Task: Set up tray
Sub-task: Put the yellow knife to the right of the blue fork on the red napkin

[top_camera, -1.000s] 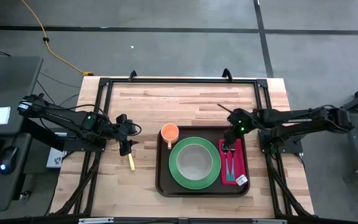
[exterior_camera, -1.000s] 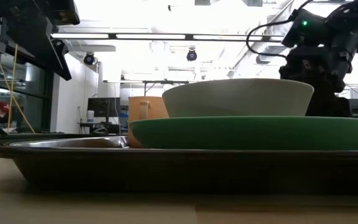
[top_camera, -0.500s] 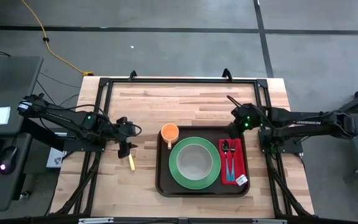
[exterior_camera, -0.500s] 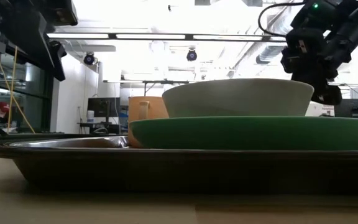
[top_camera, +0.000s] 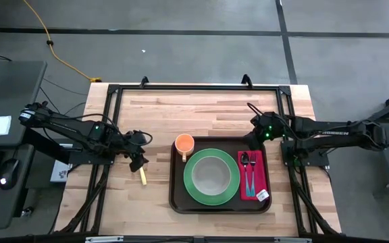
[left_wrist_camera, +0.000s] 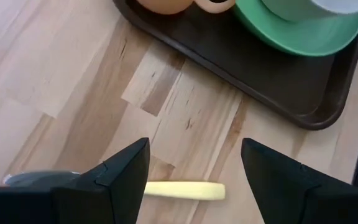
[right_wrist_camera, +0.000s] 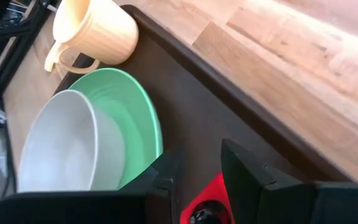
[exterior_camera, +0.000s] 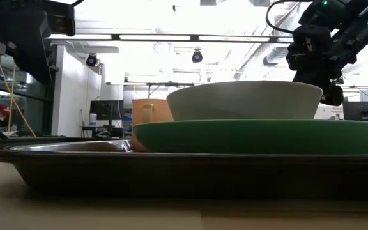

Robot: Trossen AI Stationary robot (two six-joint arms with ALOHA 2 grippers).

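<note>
Low view: the tray (exterior_camera: 171, 169) rim fills the foreground, with the green plate (exterior_camera: 260, 135) on it, the pale bowl (exterior_camera: 245, 100) in the plate and the orange cup (exterior_camera: 147, 114) behind; this view alone shows the stacking in profile.
High view: only here do the red napkin (top_camera: 252, 174) and the spoon and fork (top_camera: 247, 170) on it show whole, at the tray's right end beside the plate.
Left wrist view: a yellow-handled utensil (left_wrist_camera: 182, 190) lies on the wooden table (left_wrist_camera: 55, 81), just outside the tray; its grey other end shows partly past the left finger.
Left gripper (top_camera: 138, 158): fingers wide apart, holding nothing, directly above the yellow handle.
Right gripper (top_camera: 253, 140): over the tray's far right corner, above the napkin's far end; fingers a narrow gap apart, nothing between them.
Tray: middle-right of the table, near the front edge.
</note>
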